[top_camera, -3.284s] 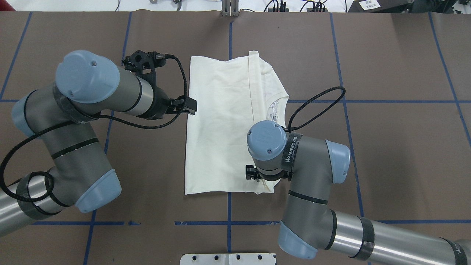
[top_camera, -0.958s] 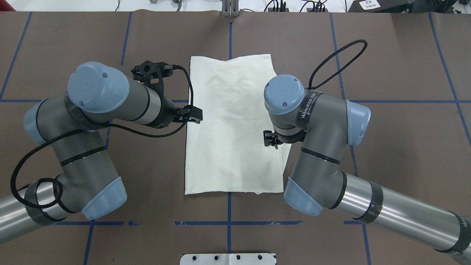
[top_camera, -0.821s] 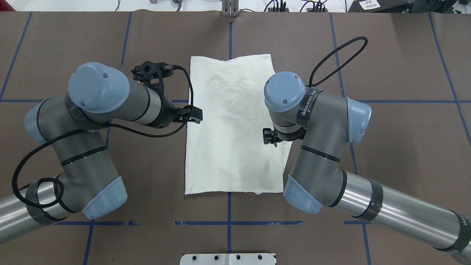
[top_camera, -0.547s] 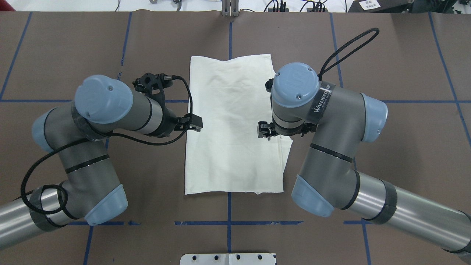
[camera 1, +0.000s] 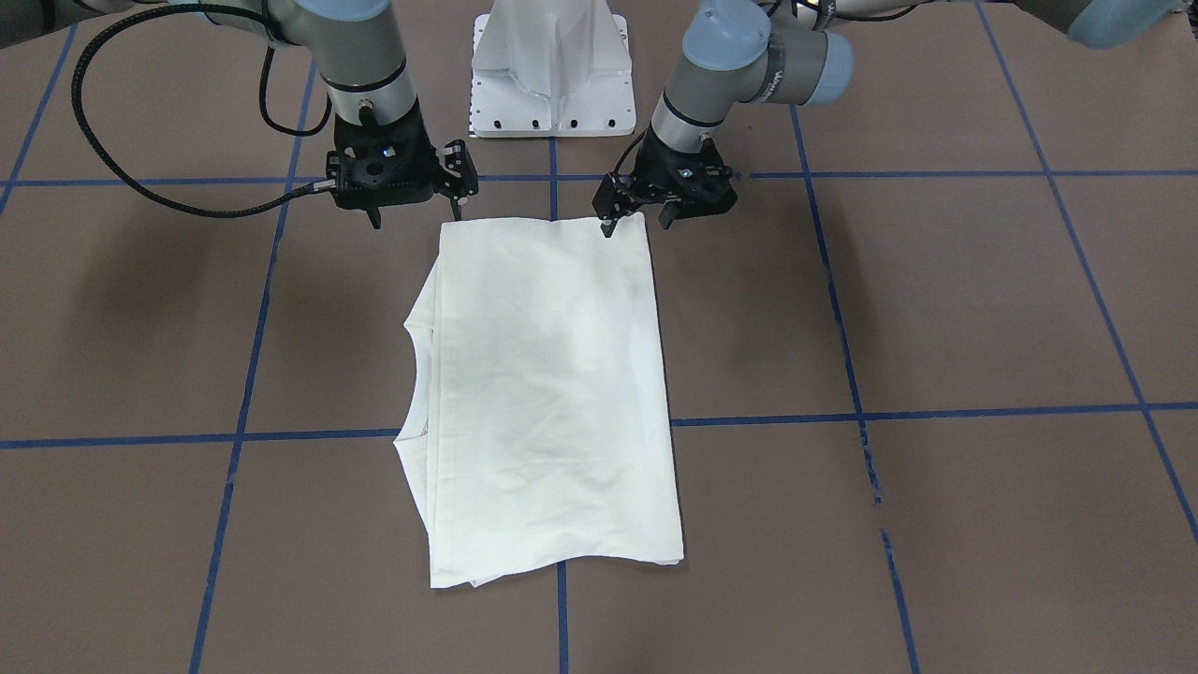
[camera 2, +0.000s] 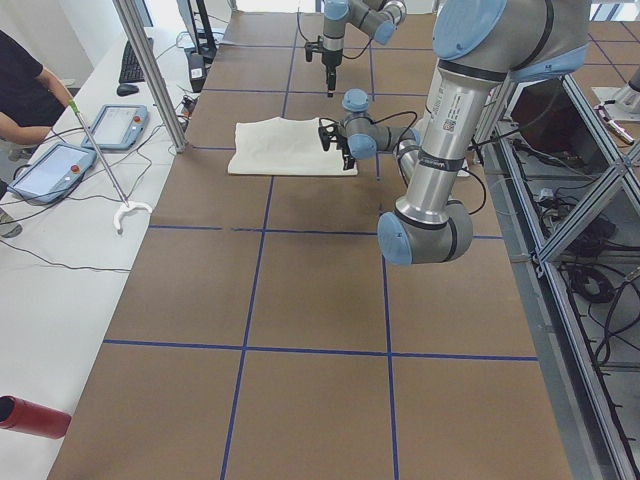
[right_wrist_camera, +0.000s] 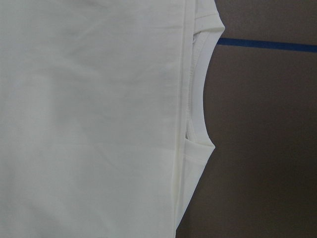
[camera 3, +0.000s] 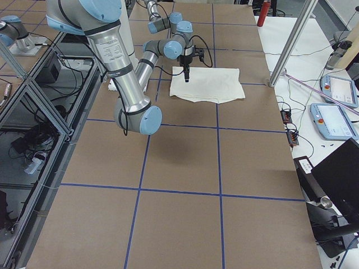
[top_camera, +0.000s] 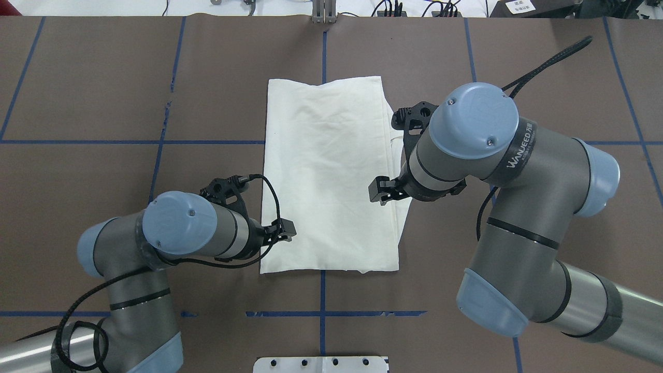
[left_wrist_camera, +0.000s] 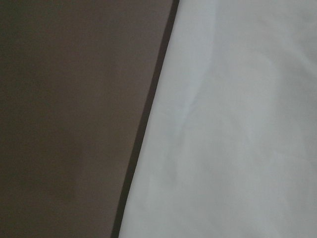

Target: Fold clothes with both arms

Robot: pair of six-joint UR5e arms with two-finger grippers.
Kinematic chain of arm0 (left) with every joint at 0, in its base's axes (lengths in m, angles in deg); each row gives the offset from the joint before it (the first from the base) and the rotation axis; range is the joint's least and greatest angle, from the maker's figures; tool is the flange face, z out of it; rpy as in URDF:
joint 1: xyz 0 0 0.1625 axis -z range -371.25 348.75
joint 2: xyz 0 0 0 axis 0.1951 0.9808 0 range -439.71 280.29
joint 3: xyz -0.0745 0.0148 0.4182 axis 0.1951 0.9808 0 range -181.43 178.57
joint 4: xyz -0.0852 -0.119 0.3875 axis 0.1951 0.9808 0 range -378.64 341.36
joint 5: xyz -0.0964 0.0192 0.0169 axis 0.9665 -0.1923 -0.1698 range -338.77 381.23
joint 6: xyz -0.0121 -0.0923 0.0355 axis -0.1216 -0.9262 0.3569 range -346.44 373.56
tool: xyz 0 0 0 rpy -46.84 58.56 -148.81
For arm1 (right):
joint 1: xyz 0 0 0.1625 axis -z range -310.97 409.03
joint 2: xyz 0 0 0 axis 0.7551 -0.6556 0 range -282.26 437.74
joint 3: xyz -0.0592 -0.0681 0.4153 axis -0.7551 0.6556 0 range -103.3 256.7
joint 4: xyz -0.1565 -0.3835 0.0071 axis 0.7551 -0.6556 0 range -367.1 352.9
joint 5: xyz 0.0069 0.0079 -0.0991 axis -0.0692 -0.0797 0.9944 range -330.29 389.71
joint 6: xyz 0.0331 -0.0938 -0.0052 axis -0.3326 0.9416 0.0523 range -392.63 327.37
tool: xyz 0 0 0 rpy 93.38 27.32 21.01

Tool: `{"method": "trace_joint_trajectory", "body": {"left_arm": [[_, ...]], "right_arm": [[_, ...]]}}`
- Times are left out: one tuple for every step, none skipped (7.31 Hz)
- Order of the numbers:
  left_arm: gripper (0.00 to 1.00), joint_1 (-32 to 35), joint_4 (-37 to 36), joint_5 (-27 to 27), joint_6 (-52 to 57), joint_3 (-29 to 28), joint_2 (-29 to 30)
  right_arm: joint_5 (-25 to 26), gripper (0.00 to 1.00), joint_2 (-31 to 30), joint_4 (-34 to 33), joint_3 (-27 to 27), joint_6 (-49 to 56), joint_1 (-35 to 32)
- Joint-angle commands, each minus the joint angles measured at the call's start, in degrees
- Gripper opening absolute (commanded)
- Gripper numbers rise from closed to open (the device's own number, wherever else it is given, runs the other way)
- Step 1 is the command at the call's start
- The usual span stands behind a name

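On the brown table [top_camera: 103, 77] the shirt [top_camera: 326, 176] lay folded long, plain side up. My left gripper [camera 1: 636, 223] had slid along its left edge to the corner nearest me. My right gripper [camera 1: 417, 217] hung over its right edge. Both pairs of fingers stood apart, empty.

The T-shirt [top_camera: 326, 176] is plain cream-white on the side that shows. The counter [top_camera: 103, 77] is dull brown, crossed by a grid of blue tape lines [top_camera: 77, 141]. The left arm [top_camera: 224, 241] and right arm [top_camera: 518, 233] are grey with light-blue joint caps [top_camera: 474, 122]. Their left fingers [camera 1: 607, 223], right fingers [camera 1: 374, 217] and cables [top_camera: 562, 54] are black. The mounting base [top_camera: 321, 364], at six o'clock in the overhead view, is white.
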Motion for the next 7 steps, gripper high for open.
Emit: {"method": "trace_joint_trajectory", "body": {"left_arm": [[0.84,-2.46,-5.17,-2.25,-2.61,-0.06,0.62],[0.76,-2.47,-5.28,-2.43,-2.61,-0.06,0.62],[0.71,-2.47,-5.28,-2.52,-2.61,-0.06,0.62],[0.65,-2.47,-5.28,-2.52,-2.61,-0.14,0.62],[0.63,-2.38,-5.37,-2.61,-2.52,-0.23,0.36],[0.6,-2.38,-5.37,-2.61,-2.52,-0.32,0.18],[0.59,-2.46,-5.37,-2.61,-2.52,-0.23,0.18]], "right_arm": [[-0.77,1.0,0.0,0.11,-1.01,-2.15,0.05],[-0.77,1.0,0.09,0.11,-1.1,-2.24,0.05],[-0.77,1.0,0.09,0.11,-1.18,-2.15,-0.03],[-0.86,1.0,0.09,0.11,-1.1,-2.15,-0.04],[-0.94,1.0,0.09,0.11,-1.1,-2.15,-0.12],[-0.94,1.0,0.09,0.11,-1.18,-2.15,-0.12],[-0.94,1.0,0.09,0.11,-1.18,-2.15,-0.12]]}}
